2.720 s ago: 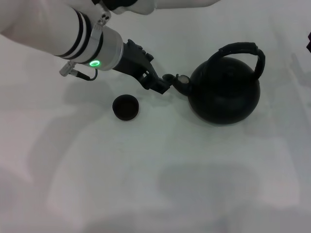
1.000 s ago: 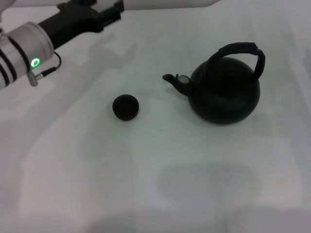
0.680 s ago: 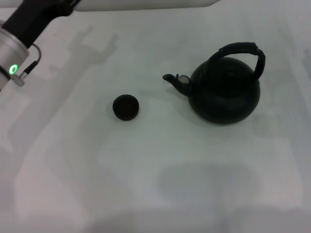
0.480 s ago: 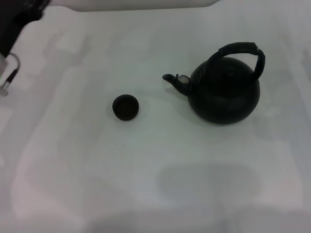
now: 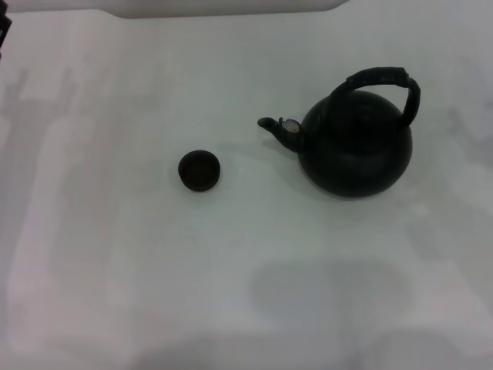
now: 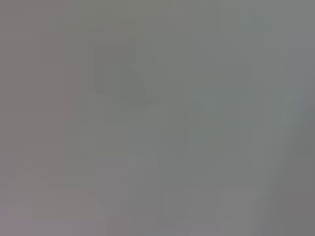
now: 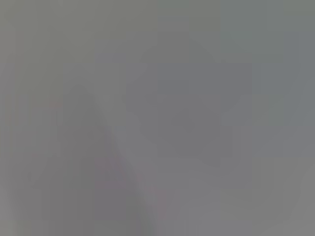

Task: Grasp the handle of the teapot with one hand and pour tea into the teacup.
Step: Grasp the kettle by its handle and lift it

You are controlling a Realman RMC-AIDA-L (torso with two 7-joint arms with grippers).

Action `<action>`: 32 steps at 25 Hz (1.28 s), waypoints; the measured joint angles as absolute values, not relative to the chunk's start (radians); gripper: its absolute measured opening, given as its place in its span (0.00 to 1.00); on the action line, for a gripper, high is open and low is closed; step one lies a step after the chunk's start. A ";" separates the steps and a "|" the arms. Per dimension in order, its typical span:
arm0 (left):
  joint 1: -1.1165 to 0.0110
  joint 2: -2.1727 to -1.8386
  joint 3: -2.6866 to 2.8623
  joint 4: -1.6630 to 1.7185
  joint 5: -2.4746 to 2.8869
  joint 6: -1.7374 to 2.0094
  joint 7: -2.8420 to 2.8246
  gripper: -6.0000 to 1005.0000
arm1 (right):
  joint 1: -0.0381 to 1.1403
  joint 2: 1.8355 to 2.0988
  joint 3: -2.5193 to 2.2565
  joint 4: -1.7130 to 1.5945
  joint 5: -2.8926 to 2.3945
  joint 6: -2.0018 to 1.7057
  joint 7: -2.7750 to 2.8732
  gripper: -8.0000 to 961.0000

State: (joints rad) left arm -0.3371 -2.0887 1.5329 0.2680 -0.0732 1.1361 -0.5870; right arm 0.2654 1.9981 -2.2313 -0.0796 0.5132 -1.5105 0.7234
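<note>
The round matte black teapot (image 5: 356,148) stands upright on the white table, right of centre in the head view. Its short spout (image 5: 276,128) points left toward the teacup. Its thick arched handle (image 5: 381,83) loops over its top with nothing holding it. The tiny dark teacup (image 5: 199,170) stands alone to the left of the spout, a short gap away. A sliver of dark left-arm hardware (image 5: 3,23) shows at the far upper left edge. Neither gripper's fingers are in view. Both wrist views show only plain grey.
The white table (image 5: 246,293) stretches around the pot and cup, with soft shadows across it. A pale strip (image 5: 231,6) runs along the far edge.
The left arm has pulled back from beside the spout, up and to the left, and has almost left the head view. The teapot and the teacup have not moved.
</note>
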 joint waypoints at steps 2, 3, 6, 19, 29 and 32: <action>-0.328 -2.090 1.534 0.266 -0.094 1.149 -0.586 0.80 | 0.268 1.990 -2.232 -0.062 0.401 -1.529 0.756 0.89; -0.324 -2.090 1.535 0.265 -0.101 1.158 -0.584 0.80 | 0.269 1.987 -2.232 -0.059 0.362 -1.532 0.765 0.89; -0.315 -2.089 1.537 0.249 -0.106 1.215 -0.549 0.80 | 0.272 1.984 -2.232 -0.058 0.247 -1.536 0.778 0.89; -0.323 -2.085 1.551 0.213 -0.101 1.265 -0.514 0.80 | 0.355 2.011 -2.195 -0.096 0.191 -1.385 0.771 0.87; -0.317 -2.087 1.553 0.190 -0.101 1.267 -0.517 0.80 | 0.361 2.011 -2.173 -0.112 0.181 -1.334 0.770 0.86; -0.316 -2.088 1.552 0.189 -0.102 1.267 -0.518 0.80 | 0.359 2.011 -2.180 -0.122 0.180 -1.331 0.768 0.85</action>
State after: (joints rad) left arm -0.3156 -2.0878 1.5525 0.1889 -0.1018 1.2670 -0.5177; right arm 0.3595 2.0112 -2.1798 -0.1217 0.1801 -1.3311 0.7676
